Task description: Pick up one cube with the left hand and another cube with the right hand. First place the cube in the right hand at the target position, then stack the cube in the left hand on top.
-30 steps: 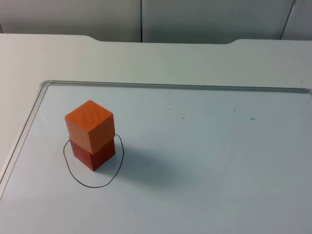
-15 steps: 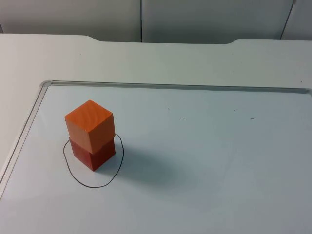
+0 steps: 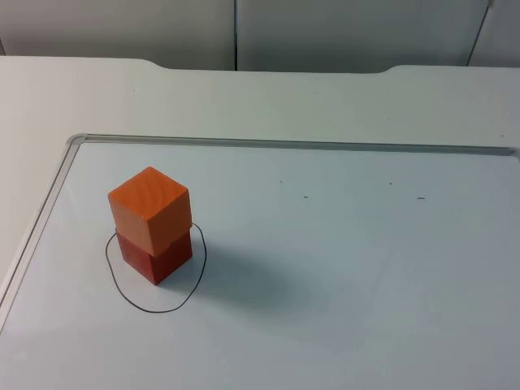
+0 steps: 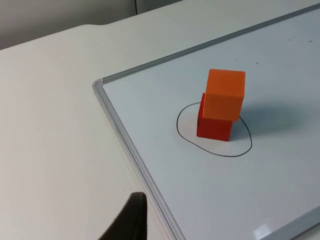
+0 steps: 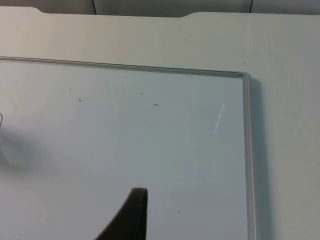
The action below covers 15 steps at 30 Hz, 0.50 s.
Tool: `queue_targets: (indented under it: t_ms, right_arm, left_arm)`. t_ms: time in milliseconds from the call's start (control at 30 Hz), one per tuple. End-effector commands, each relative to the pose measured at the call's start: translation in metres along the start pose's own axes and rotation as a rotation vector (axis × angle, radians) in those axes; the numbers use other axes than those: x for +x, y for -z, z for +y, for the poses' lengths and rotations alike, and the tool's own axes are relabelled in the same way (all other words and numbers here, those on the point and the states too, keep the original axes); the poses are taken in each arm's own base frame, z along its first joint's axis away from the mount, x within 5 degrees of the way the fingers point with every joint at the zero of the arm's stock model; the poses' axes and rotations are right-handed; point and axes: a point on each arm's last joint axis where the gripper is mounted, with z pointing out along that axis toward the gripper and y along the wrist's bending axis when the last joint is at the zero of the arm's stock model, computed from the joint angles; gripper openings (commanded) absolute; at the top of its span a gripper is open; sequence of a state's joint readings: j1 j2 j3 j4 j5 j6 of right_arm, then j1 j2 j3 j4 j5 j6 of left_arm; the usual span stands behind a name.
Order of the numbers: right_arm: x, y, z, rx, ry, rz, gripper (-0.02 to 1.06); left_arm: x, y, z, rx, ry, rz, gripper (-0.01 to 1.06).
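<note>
Two cubes stand stacked on the left part of a whiteboard (image 3: pixel 325 268): an orange cube (image 3: pixel 149 207) sits on a red cube (image 3: pixel 154 253), turned slightly against it, inside a hand-drawn black circle (image 3: pixel 154 307). From the left wrist, the left gripper (image 4: pixel 131 220) shows one dark fingertip over the table (image 4: pixel 50 125) just outside the whiteboard's frame, well apart from the stack; I cannot tell how wide it stands. To the right, the right gripper (image 5: pixel 131 212) hangs over the whiteboard near its right edge, its width likewise unclear.

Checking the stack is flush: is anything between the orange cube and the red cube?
Nothing: the orange cube sits directly on the red cube in the top view, slightly offset.
</note>
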<state>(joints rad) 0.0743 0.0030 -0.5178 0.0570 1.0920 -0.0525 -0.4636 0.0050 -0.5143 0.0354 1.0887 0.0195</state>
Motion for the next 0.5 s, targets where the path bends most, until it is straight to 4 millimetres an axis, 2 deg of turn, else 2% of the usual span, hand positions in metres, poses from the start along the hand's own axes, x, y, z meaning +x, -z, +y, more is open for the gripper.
queue_targets:
  t_ms: [0, 467]
  right_arm:
    - [0.0003, -0.0012, 0.0000, 0.007, -0.004, -0.010, 1.05]
    - [0.0003, -0.0012, 0.0000, 0.007, -0.004, -0.010, 1.05]
  left_arm:
    - [-0.0001, 0.0001, 0.0000, -0.003, 0.008, -0.013, 1.05]
    - [-0.0001, 0.0001, 0.0000, -0.003, 0.008, -0.013, 1.05]
